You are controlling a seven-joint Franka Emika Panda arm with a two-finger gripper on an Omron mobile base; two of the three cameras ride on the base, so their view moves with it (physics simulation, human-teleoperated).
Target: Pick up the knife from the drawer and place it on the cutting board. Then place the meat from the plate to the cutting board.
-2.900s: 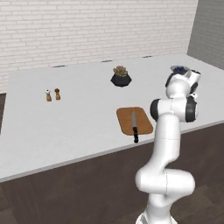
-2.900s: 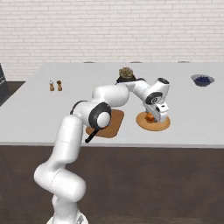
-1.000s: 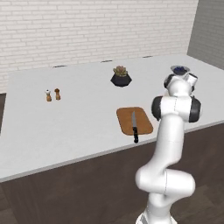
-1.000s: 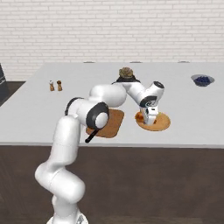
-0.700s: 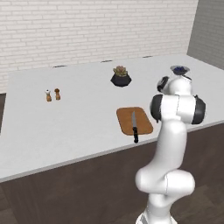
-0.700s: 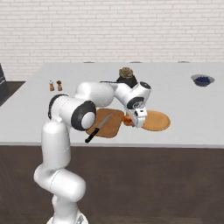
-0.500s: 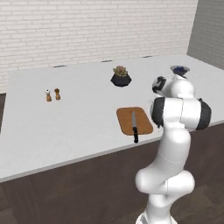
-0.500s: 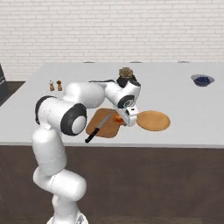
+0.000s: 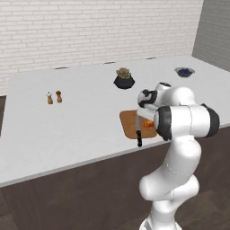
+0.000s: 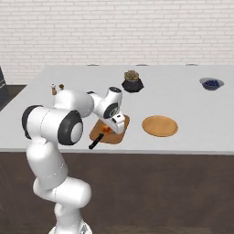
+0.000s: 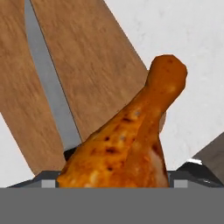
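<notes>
- The gripper (image 10: 109, 129), just left of centre in the right base view, is closed around the meat (image 11: 127, 140) and hangs low over the cutting board (image 10: 99, 134).
- In the hand view the meat is a browned orange drumstick that fills the lower centre of the frame, its narrow end pointing to the upper right; the finger tips sit hidden beside it at the bottom edge.
- In the left base view the meat (image 9: 148, 123) appears as a small orange spot at centre right, tucked against the white wrist and above the board (image 9: 129, 121).
- Behind the drumstick in the hand view, the wooden board (image 11: 83, 65) runs from the upper left toward the lower centre, with pale counter on both sides.
- The knife (image 11: 48, 87) lies on the board: its grey blade runs as a long strip from the top left down toward the lower centre of the hand view.
- In the right base view the knife's black handle (image 10: 96, 143) sticks out past the board's near edge, over the counter (image 10: 183, 100).
- The plate (image 10: 159, 125), round and orange-tan, lies flat on the counter just right of the board, right of centre in that frame, and is bare.
- A dark pot with a plant (image 10: 132, 81) stands above centre.
- A dark blue bowl (image 10: 211, 83) is at upper right.
- Two small shakers (image 9: 54, 97) stand at left in the left base view.
</notes>
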